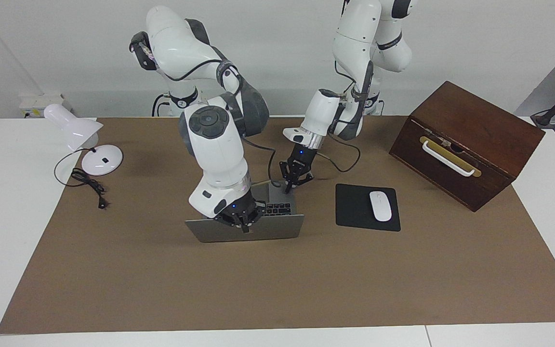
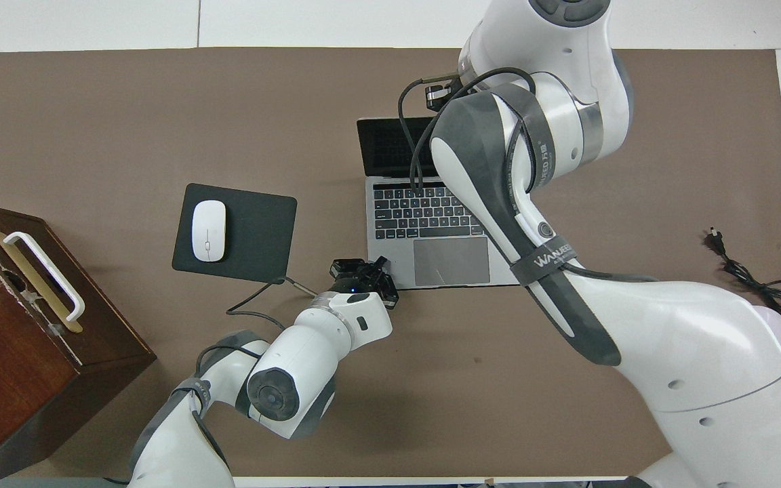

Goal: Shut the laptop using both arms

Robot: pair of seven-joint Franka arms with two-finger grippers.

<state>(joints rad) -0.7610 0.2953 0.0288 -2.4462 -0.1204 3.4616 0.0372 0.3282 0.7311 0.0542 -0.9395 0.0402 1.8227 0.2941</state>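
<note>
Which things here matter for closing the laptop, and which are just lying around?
For the job: laptop, open; right gripper at its lid's top edge; left gripper at its base corner.

Lying about: mouse, mouse pad, wooden box, desk lamp.

Open laptop (image 2: 431, 230); left pincer (image 2: 363, 274) seemingly touching its corner.

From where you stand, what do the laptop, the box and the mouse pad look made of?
The laptop: likely aluminium, with a matte silver-grey sheen. The box: dark varnished wood, grain faintly showing, with a white handle. The mouse pad: probably fabric or rubber, flat matte black.
</note>
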